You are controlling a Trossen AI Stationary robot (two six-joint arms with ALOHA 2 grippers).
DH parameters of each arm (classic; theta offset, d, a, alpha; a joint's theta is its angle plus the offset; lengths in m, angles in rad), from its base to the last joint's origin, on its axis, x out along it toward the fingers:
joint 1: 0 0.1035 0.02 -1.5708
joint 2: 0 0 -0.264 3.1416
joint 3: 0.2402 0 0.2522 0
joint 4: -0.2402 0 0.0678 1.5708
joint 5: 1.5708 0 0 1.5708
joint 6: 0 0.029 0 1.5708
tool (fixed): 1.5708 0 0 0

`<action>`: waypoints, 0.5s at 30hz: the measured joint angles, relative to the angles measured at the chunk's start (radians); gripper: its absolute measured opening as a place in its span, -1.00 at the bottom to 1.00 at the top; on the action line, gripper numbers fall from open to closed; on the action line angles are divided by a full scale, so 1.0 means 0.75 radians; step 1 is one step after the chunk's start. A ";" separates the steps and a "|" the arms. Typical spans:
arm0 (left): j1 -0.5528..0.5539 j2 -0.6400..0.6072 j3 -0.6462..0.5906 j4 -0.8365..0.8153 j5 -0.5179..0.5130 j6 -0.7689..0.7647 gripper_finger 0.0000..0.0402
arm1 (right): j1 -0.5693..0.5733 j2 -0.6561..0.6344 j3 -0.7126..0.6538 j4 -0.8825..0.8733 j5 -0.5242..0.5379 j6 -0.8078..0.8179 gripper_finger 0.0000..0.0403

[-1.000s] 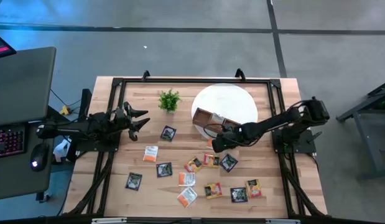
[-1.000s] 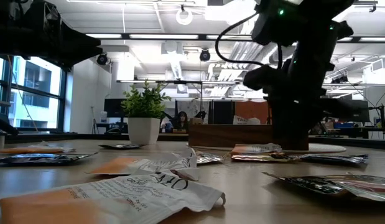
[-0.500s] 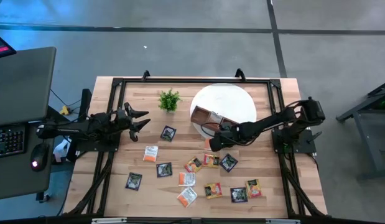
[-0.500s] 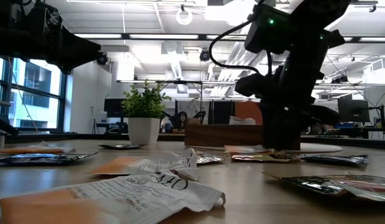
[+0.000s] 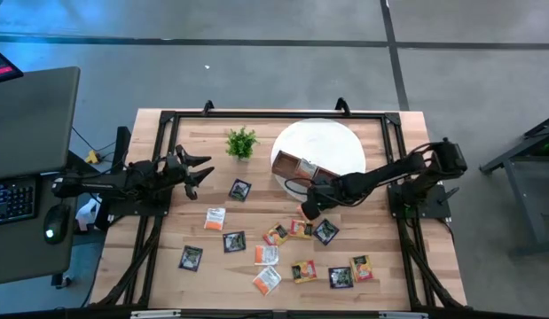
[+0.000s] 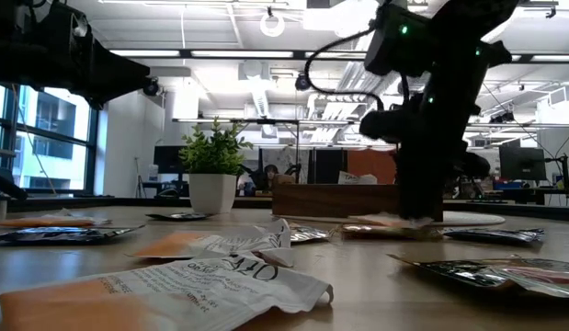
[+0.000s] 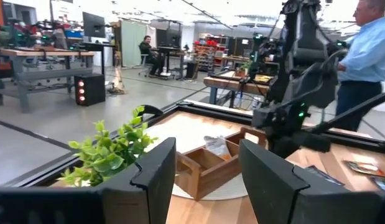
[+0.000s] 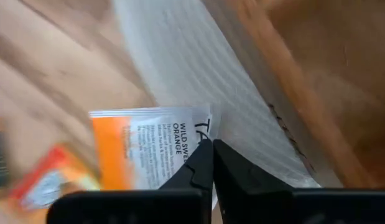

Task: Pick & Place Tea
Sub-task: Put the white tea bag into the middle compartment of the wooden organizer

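Several small tea sachets, black, white-and-orange and yellow-orange, lie flat on the wooden table [image 5: 168, 266], mostly across the front middle. My right gripper [image 5: 307, 211] points down, shut on a white-and-orange sachet [image 8: 148, 149] that lies partly over the edge of the round white mat [image 5: 332, 146]. The brown wooden compartment tray [image 5: 296, 168] stands on that mat just beyond. My left gripper [image 5: 203, 168] waits open above the table's left side, holding nothing. My right gripper pinches the white end of the white-and-orange sachet [image 8: 195, 134] between its two shut fingers [image 8: 201, 165], at the sachet's edge nearest the tray. The fingers come from above, pointing down [image 6: 417, 213]. The sachet still lies flat, on the table and the mat's rim.
A small green potted plant [image 5: 241, 142] stands at the far middle, left of the mat. A black frame [image 5: 256, 115] runs along the table's edges. A person in a light shirt [image 7: 366, 56] stands beyond the table's right side.
My right gripper has shifted a little over the sachet at the mat's near-left edge, settled down onto it and shut its fingers on it. The sachet stays on the table.
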 joint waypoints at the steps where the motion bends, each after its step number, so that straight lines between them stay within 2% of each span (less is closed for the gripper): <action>1: 0.000 0.000 0.000 0.000 -0.007 0.000 -0.13 | 0.000 -0.023 0.000 0.002 0.005 -0.015 -0.98; 9: 0.000 0.000 0.000 0.008 -0.010 0.000 -0.13 | -0.004 -0.108 0.001 0.016 0.055 -0.171 -0.99; 12: 0.000 0.000 0.000 0.020 -0.011 0.000 -0.13 | -0.024 -0.134 0.001 0.069 0.180 -0.311 -0.99; 15: 0.000 0.000 0.000 0.029 -0.013 -0.001 -0.13 | -0.067 -0.158 0.003 0.156 0.321 -0.545 -0.99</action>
